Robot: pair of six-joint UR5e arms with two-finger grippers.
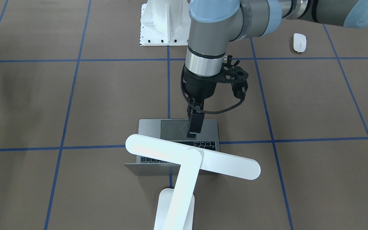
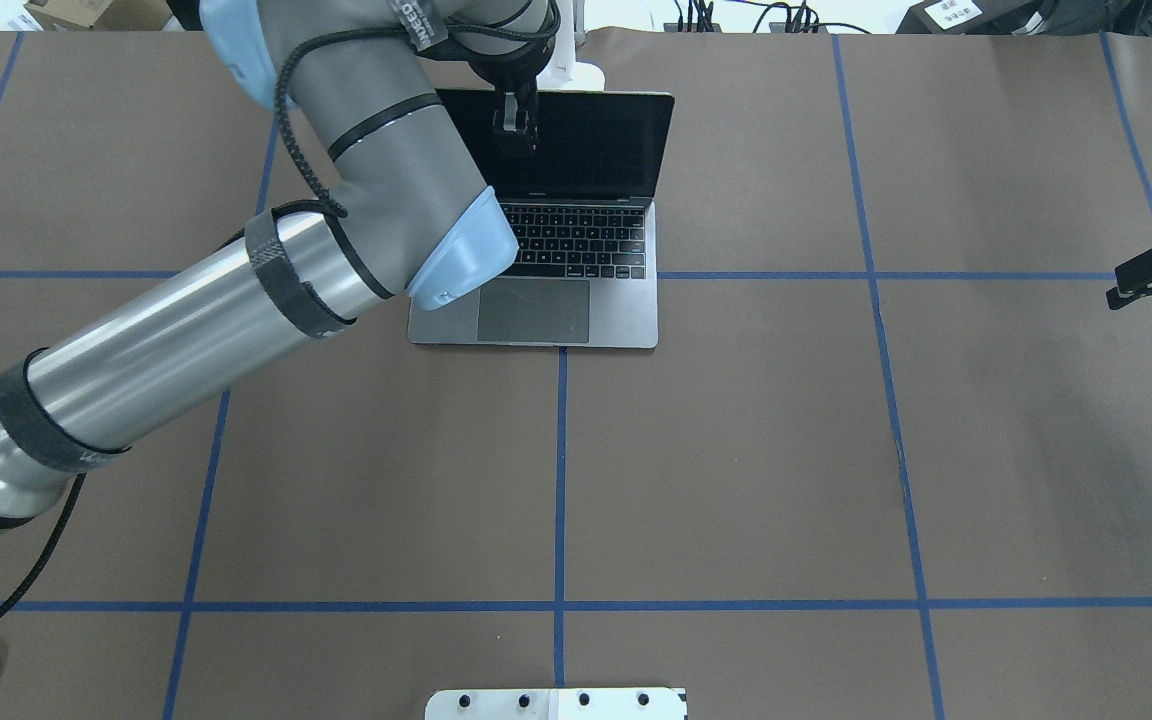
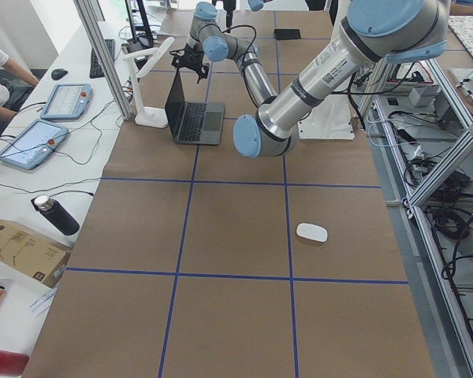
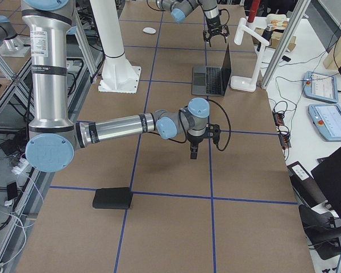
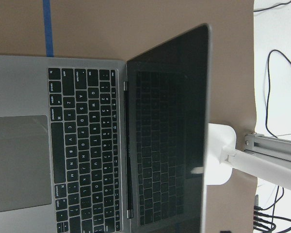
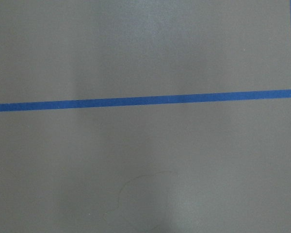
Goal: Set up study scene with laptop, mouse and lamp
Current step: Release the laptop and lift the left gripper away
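The laptop (image 2: 626,315) stands open at the far middle of the table, its dark screen upright and facing the robot. Behind it is the white lamp (image 1: 190,156), its bar head reaching over the lid and its base (image 5: 220,153) behind the screen. My left gripper (image 2: 516,140) hangs above the laptop near the lid's top edge, open and holding nothing. The white mouse (image 1: 299,42) lies alone near the robot's left side. My right gripper (image 4: 194,152) points down over bare table on the right; I cannot tell if it is open or shut.
A white bolted pedestal (image 1: 161,22) stands at the robot's edge of the table. A black mat (image 4: 112,198) lies at the near right end. Off the table's far side are tablets (image 3: 31,142), cables, a bottle (image 3: 55,214) and a person.
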